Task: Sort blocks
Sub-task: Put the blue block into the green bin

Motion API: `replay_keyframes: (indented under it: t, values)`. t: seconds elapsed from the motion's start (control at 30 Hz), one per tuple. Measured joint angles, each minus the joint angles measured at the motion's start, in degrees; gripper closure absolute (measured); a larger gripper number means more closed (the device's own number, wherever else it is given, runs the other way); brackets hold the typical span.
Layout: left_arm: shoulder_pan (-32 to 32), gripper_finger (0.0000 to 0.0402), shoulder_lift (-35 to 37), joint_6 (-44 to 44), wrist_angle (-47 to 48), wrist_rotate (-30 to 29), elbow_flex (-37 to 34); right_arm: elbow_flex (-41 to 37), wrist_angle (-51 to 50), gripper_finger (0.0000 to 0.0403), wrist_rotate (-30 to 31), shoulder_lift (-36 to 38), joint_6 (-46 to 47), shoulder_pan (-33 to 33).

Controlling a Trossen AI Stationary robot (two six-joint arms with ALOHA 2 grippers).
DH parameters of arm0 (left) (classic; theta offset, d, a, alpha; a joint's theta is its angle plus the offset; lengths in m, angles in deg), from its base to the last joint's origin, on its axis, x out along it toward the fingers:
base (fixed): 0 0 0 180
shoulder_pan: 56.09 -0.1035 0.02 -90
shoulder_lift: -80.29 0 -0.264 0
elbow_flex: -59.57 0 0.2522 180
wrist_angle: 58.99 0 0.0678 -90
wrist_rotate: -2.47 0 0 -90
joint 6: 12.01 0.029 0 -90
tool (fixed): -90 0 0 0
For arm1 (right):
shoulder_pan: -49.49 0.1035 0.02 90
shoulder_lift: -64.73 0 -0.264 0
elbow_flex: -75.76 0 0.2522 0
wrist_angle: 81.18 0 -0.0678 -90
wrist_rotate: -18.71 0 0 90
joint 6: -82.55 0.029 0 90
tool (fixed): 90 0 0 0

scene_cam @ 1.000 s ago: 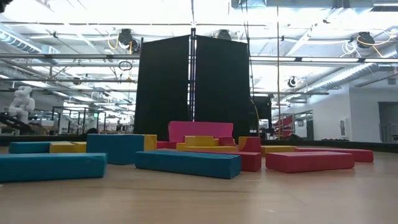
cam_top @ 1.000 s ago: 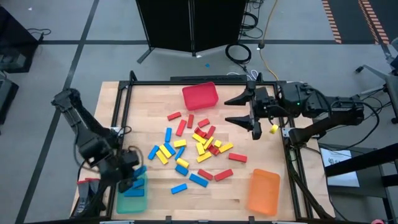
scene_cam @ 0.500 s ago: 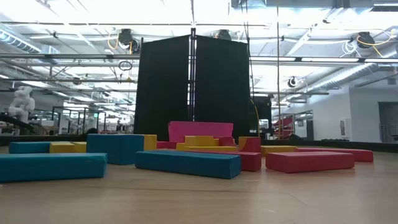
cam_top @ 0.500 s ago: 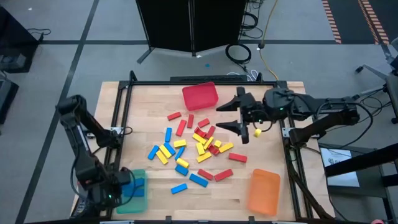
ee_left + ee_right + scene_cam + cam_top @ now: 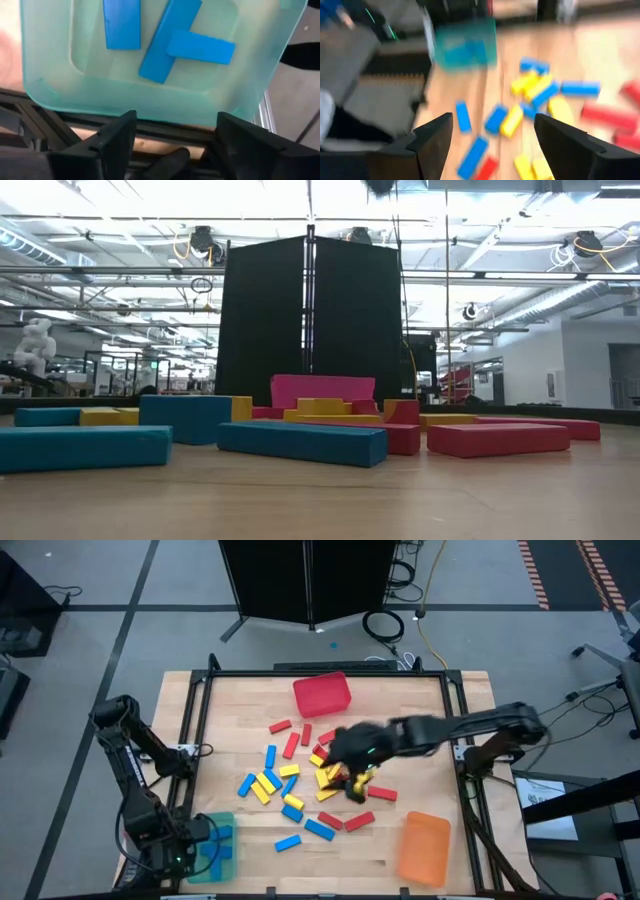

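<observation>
The left gripper [image 5: 190, 852] hangs at the near left corner of the table [image 5: 240, 720], right at the green bin [image 5: 213, 848]. Its two dark fingers [image 5: 112, 137] stand wide apart and hold nothing. In the left wrist view the green bin [image 5: 250, 80] holds three blue blocks [image 5: 170, 40]: one lies apart, and two lie crossed, one on top of the other. The right arm reaches from the right side of the table over the middle, and the right gripper [image 5: 350, 762] is above the pile of blocks [image 5: 310, 775]. It shows blurred from above, but in the right wrist view its fingers [image 5: 432, 137] are spread open with nothing between them, and under them lie blue, yellow and red blocks [image 5: 530, 107] on the wood, with the green bin [image 5: 465, 47] farther off. Most of the blocks are scattered loose on the middle of the table, red, yellow and blue mixed together, some touching and some apart. The red bin [image 5: 322, 695] stands at the far side of the table, behind the pile, and the orange bin [image 5: 424, 848] stands at the near right corner. In the low view the blocks [image 5: 300, 442] lie flat on the table [image 5: 320, 500], with the red bin [image 5: 322, 390] behind them.
</observation>
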Motion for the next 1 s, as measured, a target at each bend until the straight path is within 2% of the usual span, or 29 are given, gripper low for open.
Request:
replay_keyframes:
  t: [0.17,0.43,0.67,1.0]
  values:
    - [-0.2,0.0102,0.7,0.1,-1.8,-1.6,0.0,0.0,-3.9,0.0124,-1.5,-10.1,0.2,1.4]
    - [-0.5,0.0100,5.8,0.0,-1.9,-9.6,0.0,0.0,7.0,0.0124,-5.7,-22.0,8.9,2.5]
    - [-0.5,0.0100,9.0,0.1,-1.6,-16.6,0.0,0.0,9.7,0.0124,-5.8,-26.7,15.0,5.9]
    - [-0.5,0.0100,9.0,2.9,3.1,-18.5,0.0,0.0,12.2,0.0124,0.8,-31.0,20.7,9.2]
